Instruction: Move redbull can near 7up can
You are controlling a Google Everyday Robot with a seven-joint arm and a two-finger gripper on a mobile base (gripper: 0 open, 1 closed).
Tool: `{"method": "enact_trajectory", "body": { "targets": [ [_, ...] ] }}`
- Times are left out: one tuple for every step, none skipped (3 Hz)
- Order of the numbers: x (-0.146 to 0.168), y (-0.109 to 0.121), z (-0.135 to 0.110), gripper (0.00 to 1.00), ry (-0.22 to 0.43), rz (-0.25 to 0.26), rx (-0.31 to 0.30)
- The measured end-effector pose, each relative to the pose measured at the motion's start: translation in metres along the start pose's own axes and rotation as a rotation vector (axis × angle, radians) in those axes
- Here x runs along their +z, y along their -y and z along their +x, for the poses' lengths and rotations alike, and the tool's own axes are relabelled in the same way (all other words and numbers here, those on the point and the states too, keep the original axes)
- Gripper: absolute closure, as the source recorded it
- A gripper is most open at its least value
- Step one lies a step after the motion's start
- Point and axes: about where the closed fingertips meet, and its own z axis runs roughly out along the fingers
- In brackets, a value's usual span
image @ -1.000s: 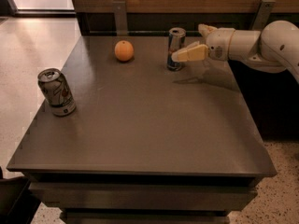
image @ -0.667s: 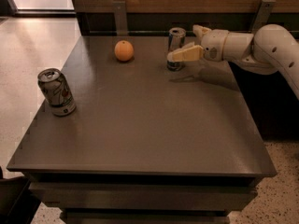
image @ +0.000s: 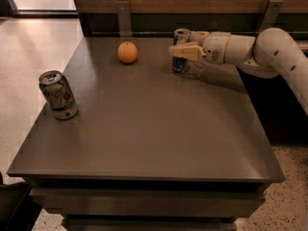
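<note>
Two cans: redbull can (image: 180, 65) stands upright at the far edge of the table (image: 159, 129), right of centre; 7up can (image: 57, 94) stands upright near the left edge. They are well apart, w/ most of the tabletop between them.
Gripper: gripper (image: 180, 43) reaches in from the right on the white arm (image: 279, 47), level w/ the redbull can's upper half, right at the can.
Grip state: can't tell whether it is clamped on the can or only set around it.
Can vs gripper: lower body of the can shows below the gripper, shiny top above; no visible gap btwn them.
Step in hand: prob. the grasp. Can's base looks to be on the table, so no lift yet.
Next move: calls for a firm hold, a lift clear of the surface, then a long carry left and toward the near side, ending just beside the 7up can w/o knocking it.
Also in frame: orange (image: 127, 52), left of the redbull can and near the carry path — the route should pass in front of it.
</note>
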Motion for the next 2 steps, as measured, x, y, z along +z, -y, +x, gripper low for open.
{"method": "enact_trajectory", "body": {
  "targets": [
    [0.0030,-0.0017,-0.0002,0.61,0.001,-0.005,0.000],
    [0.0058,-0.0033,-0.0003,0.83,0.001,-0.010,0.001]
  ]
}}
